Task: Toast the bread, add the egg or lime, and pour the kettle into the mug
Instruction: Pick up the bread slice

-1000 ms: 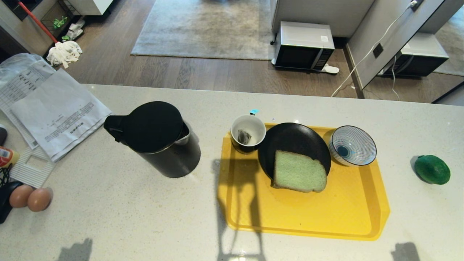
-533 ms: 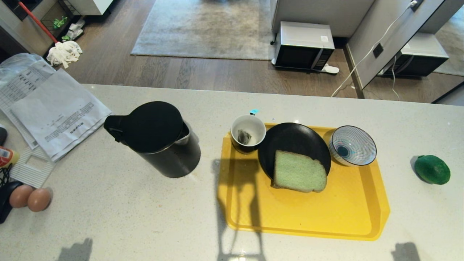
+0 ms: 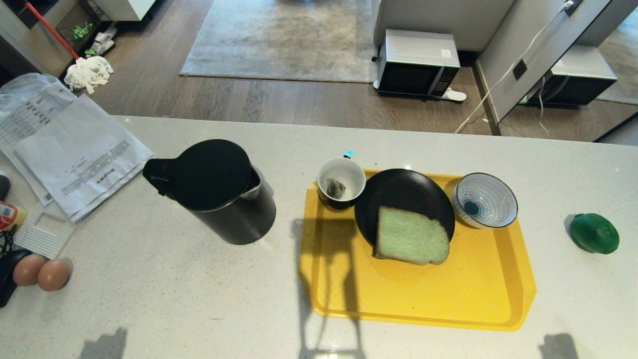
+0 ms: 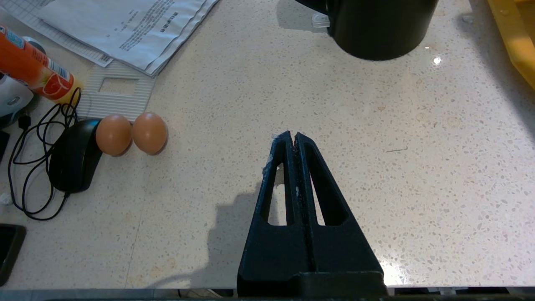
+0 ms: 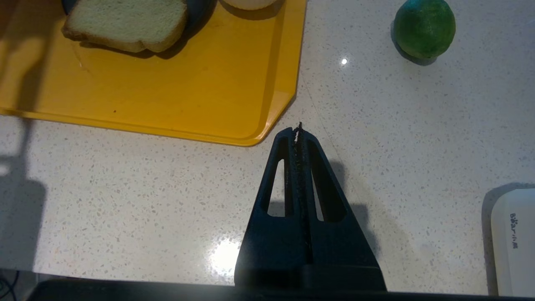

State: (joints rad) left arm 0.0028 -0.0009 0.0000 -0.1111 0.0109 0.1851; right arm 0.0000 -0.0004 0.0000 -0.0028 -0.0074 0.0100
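Observation:
The pale green bread [image 3: 411, 237] leans on a black plate [image 3: 398, 192] on the yellow tray [image 3: 448, 294]. At the tray's far left corner stands the mug [image 3: 341, 183] with a tea bag inside. Left of the tray is the dark kettle [image 3: 214, 192], lid on. The lime [image 3: 594, 233] lies on the counter right of the tray. The eggs are at the counter's left. My left gripper [image 4: 294, 134] hovers shut and empty over bare counter near the kettle [image 4: 378, 25]. My right gripper [image 5: 298, 129] is shut and empty by the tray's near right corner, short of the lime [image 5: 424, 27].
A striped bowl [image 3: 484, 199] sits on the tray's far right. A pair of brown eggs [image 4: 131, 133], a black mouse [image 4: 75, 154], papers [image 3: 75, 149] and an orange bottle [image 4: 37, 71] crowd the counter's left. A white appliance [image 5: 514, 238] stands at the right.

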